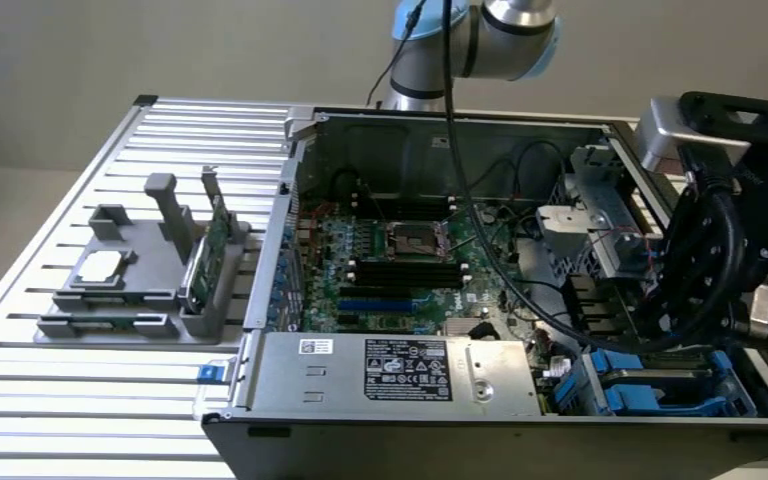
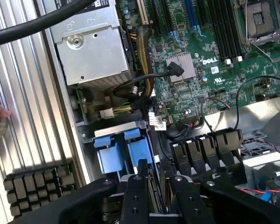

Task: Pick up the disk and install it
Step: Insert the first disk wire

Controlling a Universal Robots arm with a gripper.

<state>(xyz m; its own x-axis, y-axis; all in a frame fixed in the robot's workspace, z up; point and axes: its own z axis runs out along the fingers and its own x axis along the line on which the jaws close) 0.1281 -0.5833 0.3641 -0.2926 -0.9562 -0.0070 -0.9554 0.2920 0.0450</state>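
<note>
The tool [image 2: 159, 181] is positioned over the drive bay of the open computer case [image 1: 267, 250], at the exterior view's right. Its fingers are set narrow and closed on the disk [image 2: 141, 150], which is held edge-on in the bay beside a second blue bracket [image 2: 107, 156]. The case is set on the slatted counter [image 1: 104, 400].

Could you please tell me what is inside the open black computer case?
A green motherboard, a silver metal power supply box and blue plastic carrier brackets are visible. The black gripper hangs over the brackets' corner, so whatever lies beneath it is covered.
</note>
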